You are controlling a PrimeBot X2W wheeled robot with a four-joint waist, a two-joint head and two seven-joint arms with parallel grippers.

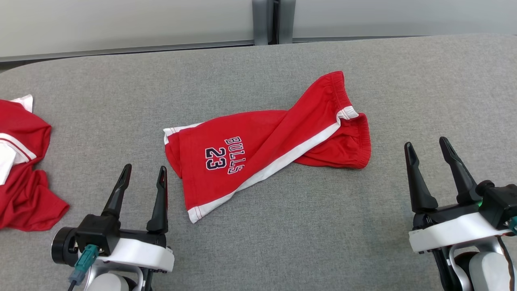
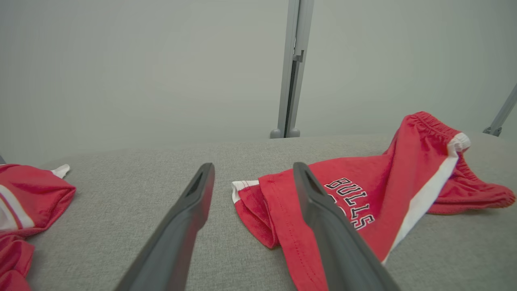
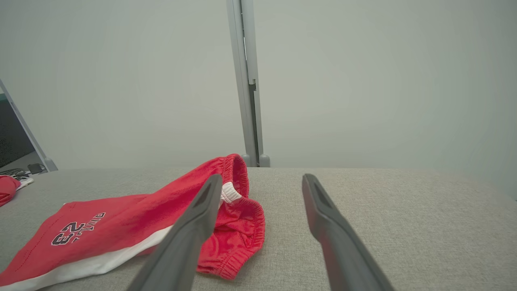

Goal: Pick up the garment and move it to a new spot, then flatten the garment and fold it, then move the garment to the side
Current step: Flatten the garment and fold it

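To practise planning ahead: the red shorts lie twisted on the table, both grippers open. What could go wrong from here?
1. The shorts are twisted near the waistband; a pinch there may catch several layers, so they likely won't spread flat.
2. Another red garment lies near the left gripper; it could be snagged or grabbed instead.

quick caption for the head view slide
Twisted red shorts on grey table, left end effector and right end effector open, touching nothing

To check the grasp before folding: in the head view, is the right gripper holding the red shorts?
No, the right gripper is open and empty, apart from the red shorts, which lie twisted on the table.
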